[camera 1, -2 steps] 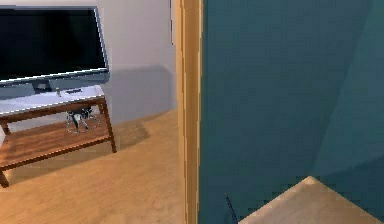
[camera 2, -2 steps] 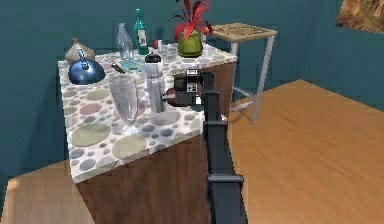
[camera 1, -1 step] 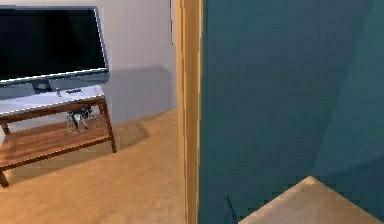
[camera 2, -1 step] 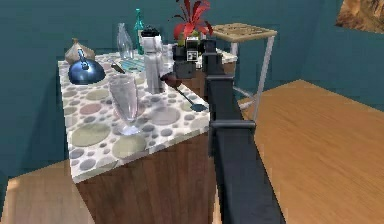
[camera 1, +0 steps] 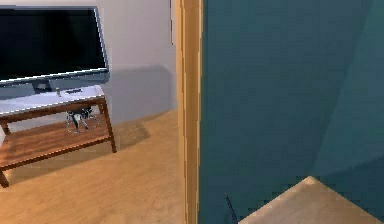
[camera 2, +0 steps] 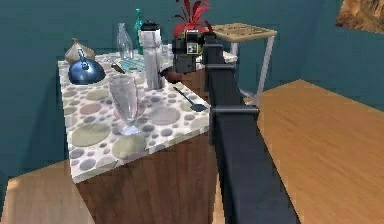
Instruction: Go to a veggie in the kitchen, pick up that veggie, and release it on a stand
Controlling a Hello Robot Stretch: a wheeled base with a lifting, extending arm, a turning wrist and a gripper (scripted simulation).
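Gripper [camera 2: 174, 63] is at the far part of the spotted tabletop [camera 2: 100, 135]. We cannot tell whether it holds anything, since clutter lies behind it. A reddish-brown blob [camera 2: 167, 75] beside it may be the veggie, unconfirmed. We judge the arm [camera 2: 235, 140] reaches out for it. Outward: wine glass [camera 2: 122, 100], bottles [camera 2: 150, 45], side table [camera 2: 242, 32]. The TV stand [camera 1: 55, 125] is a drop candidate.

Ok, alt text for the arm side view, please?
The robot's dark arm extends alongside a dotted-top table holding bottles and a tall glass; its gripper is at the far end, and whether it holds anything cannot be told. A small side table stands behind.
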